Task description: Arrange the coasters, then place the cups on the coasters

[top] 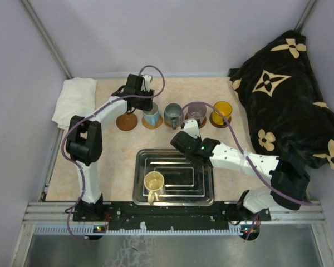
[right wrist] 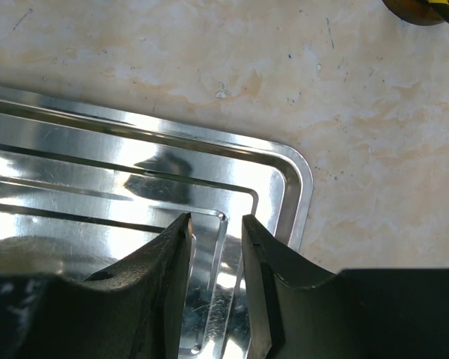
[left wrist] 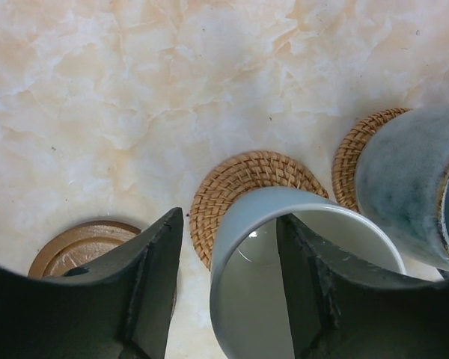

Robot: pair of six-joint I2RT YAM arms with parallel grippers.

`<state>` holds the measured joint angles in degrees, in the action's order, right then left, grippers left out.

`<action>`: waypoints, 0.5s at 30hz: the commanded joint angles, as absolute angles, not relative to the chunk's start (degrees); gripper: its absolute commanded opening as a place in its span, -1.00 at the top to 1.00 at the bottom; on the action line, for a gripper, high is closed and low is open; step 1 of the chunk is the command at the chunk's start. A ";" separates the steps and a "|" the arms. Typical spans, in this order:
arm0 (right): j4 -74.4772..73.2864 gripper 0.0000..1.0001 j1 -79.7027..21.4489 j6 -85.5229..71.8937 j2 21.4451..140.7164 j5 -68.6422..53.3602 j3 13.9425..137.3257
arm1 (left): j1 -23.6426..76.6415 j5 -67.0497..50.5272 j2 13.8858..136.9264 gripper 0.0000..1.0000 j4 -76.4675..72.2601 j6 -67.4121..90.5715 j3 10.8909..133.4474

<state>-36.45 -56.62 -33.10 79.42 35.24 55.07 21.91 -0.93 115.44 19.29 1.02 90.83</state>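
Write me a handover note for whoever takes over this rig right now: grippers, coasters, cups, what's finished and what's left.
Left gripper: open, fingers straddling the wall of the white and blue mug, one finger inside it. The mug sits on its wicker coaster.
Right gripper: slightly open, empty, over a corner of the tray.
Done: five coasters in a row; four hold the white and blue, grey-blue mug, purple mug and yellow mug.
Left: the cream mug is in the tray; the dark coaster at the row's left end is bare. Probably lift the left gripper clear, then fetch the cream mug.
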 commanded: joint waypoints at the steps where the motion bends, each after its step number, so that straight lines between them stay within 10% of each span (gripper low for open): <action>1: -35.22 0.32 -57.14 -33.95 79.90 36.22 55.83 | 21.42 1.05 113.08 -0.23 18.35 0.76 91.12; 15: -35.59 0.32 -57.23 -35.05 77.92 37.05 55.02 | 20.80 8.10 99.34 -0.42 15.30 2.84 84.43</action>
<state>-36.45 -56.62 -33.56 79.42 34.85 55.05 20.99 6.26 105.41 17.63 1.50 87.83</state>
